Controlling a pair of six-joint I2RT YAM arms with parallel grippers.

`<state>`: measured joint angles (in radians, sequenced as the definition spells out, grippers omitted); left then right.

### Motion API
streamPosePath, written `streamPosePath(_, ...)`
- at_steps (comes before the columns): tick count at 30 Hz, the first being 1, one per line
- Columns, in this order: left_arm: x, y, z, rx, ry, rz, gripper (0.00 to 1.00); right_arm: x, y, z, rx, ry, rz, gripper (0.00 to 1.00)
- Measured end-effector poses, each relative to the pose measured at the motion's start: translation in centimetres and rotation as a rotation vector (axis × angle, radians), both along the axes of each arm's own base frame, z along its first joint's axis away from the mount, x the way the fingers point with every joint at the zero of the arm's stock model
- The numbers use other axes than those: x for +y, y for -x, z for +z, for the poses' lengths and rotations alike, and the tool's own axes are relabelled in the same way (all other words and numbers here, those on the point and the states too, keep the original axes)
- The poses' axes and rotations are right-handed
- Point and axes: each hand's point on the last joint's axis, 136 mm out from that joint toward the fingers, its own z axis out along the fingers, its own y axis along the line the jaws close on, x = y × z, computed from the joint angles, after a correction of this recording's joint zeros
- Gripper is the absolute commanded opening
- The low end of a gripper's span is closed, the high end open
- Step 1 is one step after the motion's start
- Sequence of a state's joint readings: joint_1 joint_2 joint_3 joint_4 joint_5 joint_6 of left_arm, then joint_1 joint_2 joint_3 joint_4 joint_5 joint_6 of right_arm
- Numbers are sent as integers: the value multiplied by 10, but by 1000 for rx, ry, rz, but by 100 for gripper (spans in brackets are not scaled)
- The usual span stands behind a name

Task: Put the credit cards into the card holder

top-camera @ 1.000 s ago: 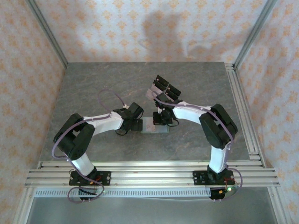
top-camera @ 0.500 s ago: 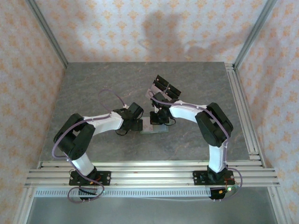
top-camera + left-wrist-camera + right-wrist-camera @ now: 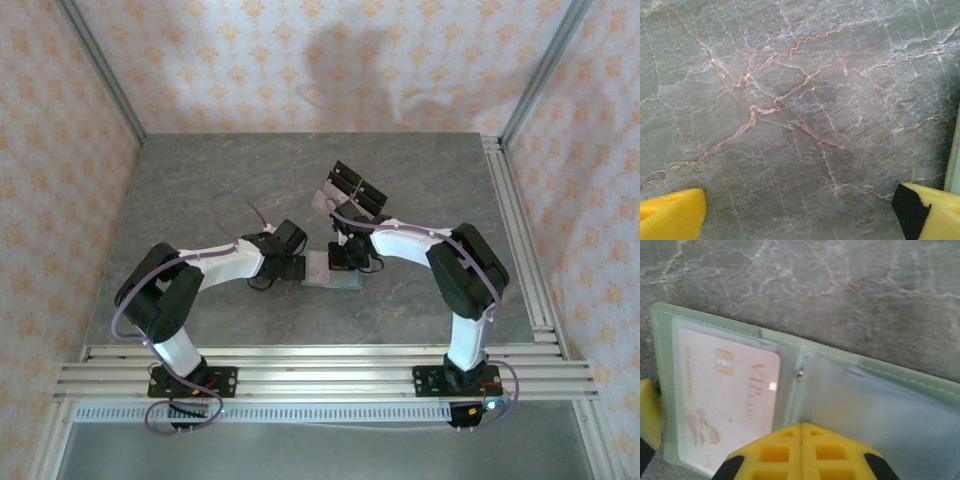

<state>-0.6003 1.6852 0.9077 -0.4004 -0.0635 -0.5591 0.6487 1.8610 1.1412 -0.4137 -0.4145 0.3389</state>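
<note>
The card holder [image 3: 322, 272] lies open and flat on the table between the two arms. In the right wrist view it is a sage-green wallet [image 3: 875, 405] with clear pockets. One pink credit card [image 3: 725, 395] with a gold chip sits inside its left pocket. My right gripper [image 3: 801, 429] is shut, its yellow tips together over the wallet's middle fold, with nothing visible between them. My left gripper [image 3: 800, 220] is open wide just left of the wallet, over bare table. A strip of the wallet's edge [image 3: 954, 155] shows beside its right fingertip [image 3: 930, 212].
A clear stand with black rectangles [image 3: 355, 187] stands behind the wallet, with a pale card [image 3: 322, 200] at its left end. The grey marble table [image 3: 200, 190] stretches to patterned walls. Metal rails [image 3: 300, 365] run along the near edge.
The right arm swung slightly left over the wallet and came back to where it was. The left arm has not moved.
</note>
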Motion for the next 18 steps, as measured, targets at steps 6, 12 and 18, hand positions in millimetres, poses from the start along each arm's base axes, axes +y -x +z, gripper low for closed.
streamPosePath(6, 0, 0, 0, 1, 0, 0, 98, -8, 0, 0, 0, -9, -16, 1)
streamPosePath(12, 0, 0, 0, 1, 0, 0, 98, -16, -2, 3, -8, 2, -31, 1)
streamPosePath(18, 0, 0, 0, 1, 0, -1, 98, -14, -1, 12, -13, -2, -26, 0)
